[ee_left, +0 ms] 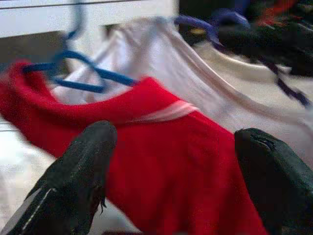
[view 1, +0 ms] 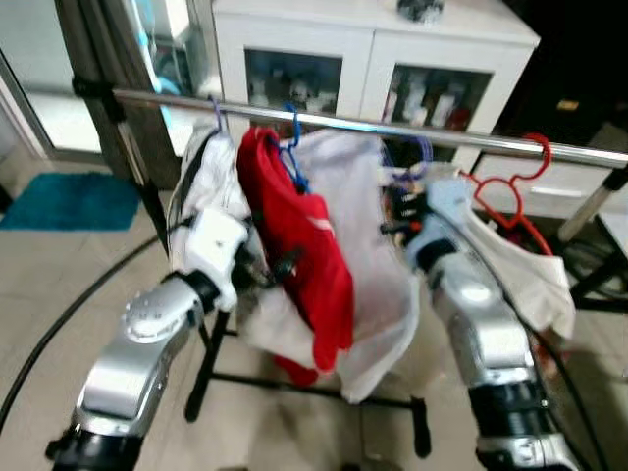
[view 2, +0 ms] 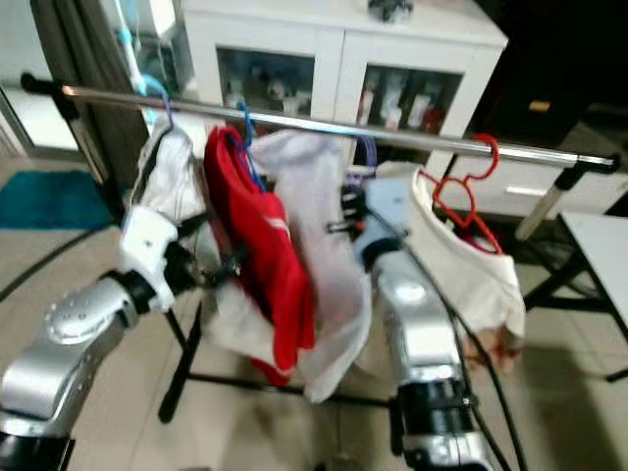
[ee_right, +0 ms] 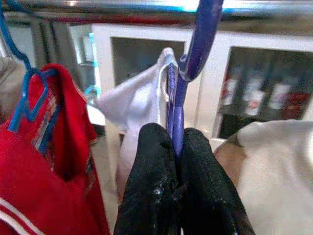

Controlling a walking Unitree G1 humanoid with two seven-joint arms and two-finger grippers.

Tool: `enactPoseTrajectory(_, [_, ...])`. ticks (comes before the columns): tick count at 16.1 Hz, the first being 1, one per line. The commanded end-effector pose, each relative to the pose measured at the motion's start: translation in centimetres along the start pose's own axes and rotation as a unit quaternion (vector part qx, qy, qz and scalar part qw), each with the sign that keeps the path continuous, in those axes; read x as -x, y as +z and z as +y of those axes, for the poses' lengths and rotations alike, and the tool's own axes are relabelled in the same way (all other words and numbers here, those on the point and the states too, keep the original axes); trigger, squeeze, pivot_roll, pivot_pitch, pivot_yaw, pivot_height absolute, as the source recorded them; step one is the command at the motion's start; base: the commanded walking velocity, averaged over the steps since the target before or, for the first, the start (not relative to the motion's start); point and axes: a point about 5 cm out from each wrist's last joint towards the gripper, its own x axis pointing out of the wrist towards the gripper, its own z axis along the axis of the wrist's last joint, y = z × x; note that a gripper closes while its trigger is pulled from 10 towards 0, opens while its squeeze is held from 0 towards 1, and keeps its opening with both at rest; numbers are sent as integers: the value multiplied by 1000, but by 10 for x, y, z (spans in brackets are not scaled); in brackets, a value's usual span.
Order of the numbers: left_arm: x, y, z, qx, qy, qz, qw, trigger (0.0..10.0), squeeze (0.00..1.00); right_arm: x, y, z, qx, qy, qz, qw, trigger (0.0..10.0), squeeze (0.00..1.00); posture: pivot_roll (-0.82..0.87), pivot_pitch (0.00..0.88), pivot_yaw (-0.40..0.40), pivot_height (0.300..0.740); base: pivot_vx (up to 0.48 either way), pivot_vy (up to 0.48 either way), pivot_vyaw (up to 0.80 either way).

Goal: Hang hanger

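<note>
Left pincer (ee_left: 171, 171) spread wide, right pincer (ee_right: 177, 147) pinched tight

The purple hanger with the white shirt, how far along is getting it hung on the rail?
Nearly there. Already hanging on the metal rail: the blue hanger with the red shirt and a red hanger. In hand: the right end effector is shut on the purple hanger, whose hook curves up at the rail. Left: getting the hook over the rail and letting go. The left end effector is open beside the red shirt.
</note>
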Motion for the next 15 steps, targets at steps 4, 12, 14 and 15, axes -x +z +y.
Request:
enactPoseTrajectory(4, [2, 10, 2, -17, -35, -8, 999, 10000, 0, -22, 21, 5, -1, 9, -23, 1000, 10000, 0, -23, 27, -43, 740, 0, 0, 0])
enactPoseTrajectory(12, [1, 16, 8, -34, -47, -9, 998, 10000, 0, -80, 29, 2, 34, 7, 80, 996, 10000, 0, -12, 13, -44, 740, 0, 0, 0])
enactPoseTrajectory(14, [3, 15, 7, -35, -47, -6, 998, 10000, 0, -86, 25, 2, 39, 7, 112, 993, 10000, 0, -7, 12, -50, 740, 0, 0, 0])
enactPoseTrajectory(15, [3, 15, 7, -35, -47, -6, 998, 10000, 0, -87, 26, 2, 37, 7, 114, 993, 10000, 0, -4, 11, -52, 740, 0, 0, 0])
